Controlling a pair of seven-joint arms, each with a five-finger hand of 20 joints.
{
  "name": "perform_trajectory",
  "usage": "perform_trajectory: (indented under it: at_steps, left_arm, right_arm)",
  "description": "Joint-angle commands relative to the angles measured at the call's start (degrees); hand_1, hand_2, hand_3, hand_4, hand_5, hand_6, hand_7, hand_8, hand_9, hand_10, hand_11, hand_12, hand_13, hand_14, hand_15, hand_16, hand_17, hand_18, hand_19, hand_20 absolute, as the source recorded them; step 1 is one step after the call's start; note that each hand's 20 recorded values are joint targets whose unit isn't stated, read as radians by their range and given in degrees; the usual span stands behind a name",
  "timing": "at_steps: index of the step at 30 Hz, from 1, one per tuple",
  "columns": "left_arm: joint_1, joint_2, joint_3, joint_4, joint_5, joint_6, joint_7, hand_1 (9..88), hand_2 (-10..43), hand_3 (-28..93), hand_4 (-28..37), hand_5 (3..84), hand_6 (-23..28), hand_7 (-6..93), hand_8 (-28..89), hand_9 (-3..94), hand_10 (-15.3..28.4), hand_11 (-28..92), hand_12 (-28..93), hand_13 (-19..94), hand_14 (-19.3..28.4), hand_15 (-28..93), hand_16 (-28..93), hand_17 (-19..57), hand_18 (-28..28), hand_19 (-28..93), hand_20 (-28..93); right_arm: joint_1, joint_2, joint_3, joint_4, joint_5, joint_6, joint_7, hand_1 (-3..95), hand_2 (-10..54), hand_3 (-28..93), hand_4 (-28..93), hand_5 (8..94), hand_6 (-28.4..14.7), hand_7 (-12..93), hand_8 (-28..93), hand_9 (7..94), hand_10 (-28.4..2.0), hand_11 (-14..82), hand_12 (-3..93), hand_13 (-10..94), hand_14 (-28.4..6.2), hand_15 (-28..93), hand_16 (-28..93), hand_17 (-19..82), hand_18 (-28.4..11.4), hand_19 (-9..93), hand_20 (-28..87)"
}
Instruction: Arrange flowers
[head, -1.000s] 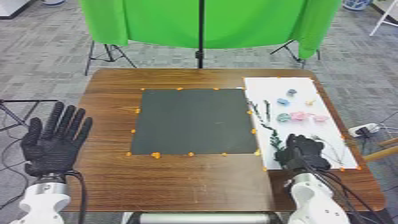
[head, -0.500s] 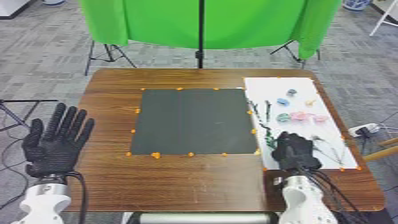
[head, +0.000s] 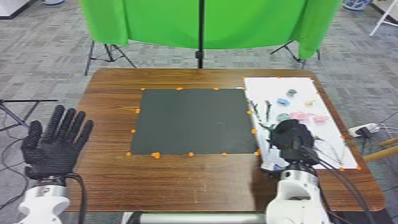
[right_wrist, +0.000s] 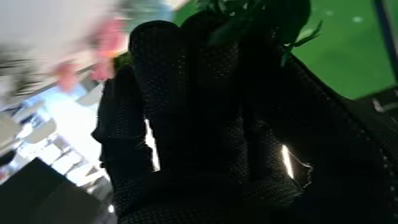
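In the head view, the black-gloved left hand (head: 53, 152) is left of the flat black square sheet (head: 191, 122), its straight fingers fanned. The black-gloved right hand (head: 293, 137) is over the white rectangular board (head: 275, 85), right of the sheet. Thin dark-green stems (head: 267, 107) lie just beside the sheet, pink ruffled flowers (head: 300, 116) farther right.

In the right wrist view, the right hand's thumb and fingertips pinch a leafy green sprig (right_wrist: 286, 22).

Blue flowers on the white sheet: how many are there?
2 that I can make out: a light blue flower on the far half of the white sheet, and a darker blue flower just beyond it, slightly right. The right hand may hide more.
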Motion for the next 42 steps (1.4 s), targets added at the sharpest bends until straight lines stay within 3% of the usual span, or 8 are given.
perform_trajectory:
  at_steps: [1, 17, 28, 30, 32, 36, 39, 42]
  left_arm:
    - [1.32, 0.83, -0.17, -0.17, -0.64, 0.58, 0.74, 28.1, 13.6, 74, -28.3, 44.4, 8.4, 7.5, -8, 38.4, 13.9, 15, 7, 27, 13.1, 23, -7, -5.9, 11.8, 30, 10]
    - [2.68, 3.26, 0.1, -0.66, -1.75, 0.29, 2.81, 28.2, 13.4, 74, -28.3, 44.4, 8.4, 7.5, -8, 38.4, 13.9, 15, 7, 27, 13.0, 23, -7, -5.7, 11.7, 30, 10]
    - [-2.05, 5.65, 2.66, 1.05, -1.68, 1.49, -0.76, 28.3, 13.4, 74, -28.3, 44.5, 8.4, 7.5, -8, 38.5, 13.7, 15, 8, 27, 13.0, 23, -7, -5.8, 11.8, 30, 10]
    - [-3.11, 6.21, 3.15, 1.41, -1.85, 2.13, -1.67, 28.3, 13.4, 74, -28.3, 44.5, 8.4, 7.5, -8, 38.5, 13.7, 15, 8, 27, 13.0, 23, -7, -5.8, 11.8, 30, 10]
    - [-4.18, 6.46, 3.61, 1.31, -2.97, 4.76, -3.09, 28.4, 13.5, 74, -28.3, 44.6, 8.5, 7.7, -8, 38.6, 13.7, 15, 8, 27, 13.1, 23, -7, -5.8, 11.8, 30, 10]
    - [-4.08, 6.52, 3.61, 1.65, -2.65, 3.66, -2.82, 28.3, 13.7, 74, -28.3, 45.0, 8.7, 8.1, -9, 38.9, 13.9, 15, 8, 27, 13.1, 24, -7, -6.0, 12.0, 30, 10]
    - [-4.3, 6.53, 3.55, 1.75, -2.59, 3.74, -2.98, 28.4, 13.8, 75, -28.3, 45.1, 8.6, 8.2, -9, 39.3, 13.9, 16, 8, 27, 13.1, 24, -7, -6.1, 12.0, 31, 10]
    - [-4.01, 5.99, 3.53, 1.72, -2.67, 2.59, -2.23, 28.5, 13.8, 75, -28.3, 45.2, 8.6, 8.3, -9, 39.3, 13.9, 16, 7, 27, 13.1, 24, -7, -6.1, 12.1, 31, 10]
  right_arm:
    - [11.3, -1.28, -6.46, -1.96, 6.31, -2.03, 0.4, 50.7, -9.5, 86, -20, 81.1, -1.8, 41, 12, 87.2, -12.0, 22.8, 45.4, 74, -10.4, 47, 40, 33, -27.2, 87, 28]
    - [28.23, -14.0, -19.79, 8.19, 26.45, -15.87, 8.77, 50.7, -9.5, 85, -20, 79.0, -2.2, 43, 14, 85.3, -12.7, 27.0, 44.9, 72, -11.4, 53, 37, 33, -28.3, 90, 28]
    - [28.7, -21.11, -23.3, 16.07, 19.1, -19.74, 10.53, 47.9, -9.5, 81, -22, 75.9, -3.7, 44, 14, 83.0, -14.2, 27.9, 42.5, 70, -15.3, 59, 28, 32, -28.4, 91, 29]
    - [28.31, -21.86, -23.63, 17.63, 17.86, -21.04, 10.23, 46.2, -9.5, 80, -23, 72.3, -4.9, 44, 12, 78.4, -16.0, 34.1, 36.9, 67, -16.8, 63, 22, 31, -28.4, 91, 31]
    - [27.37, -22.83, -23.35, 18.87, 17.54, -22.5, 11.99, 43.1, -9.5, 81, -23, 65.5, -6.8, 45, 9, 70.8, -19.2, 43.1, 28.5, 62, -18.5, 66, 19, 30, -28.4, 91, 31]
    - [26.58, -23.04, -23.51, 19.02, 17.49, -23.09, 11.1, 36.8, -9.5, 87, -23, 52.3, -10.6, 51, -17, 56.2, -23.8, 52.9, 22.9, 55, -20.9, 71, 15, 29, -28.4, 93, 31]
    - [26.57, -23.65, -22.96, 19.43, 17.05, -22.84, 10.77, 35.0, -9.5, 88, -23, 44.8, -12.8, 49, -21, 49.5, -25.8, 53.9, 21.9, 52, -21.7, 72, 14, 29, -28.4, 93, 32]
    - [26.89, -22.75, -22.76, 18.51, 17.6, -21.95, 10.16, 34.2, -9.5, 89, -25, 41.7, -14.8, 29, -17, 45.8, -26.7, 48.5, 18.1, 50, -22.4, 73, 12, 29, -28.4, 93, 33]
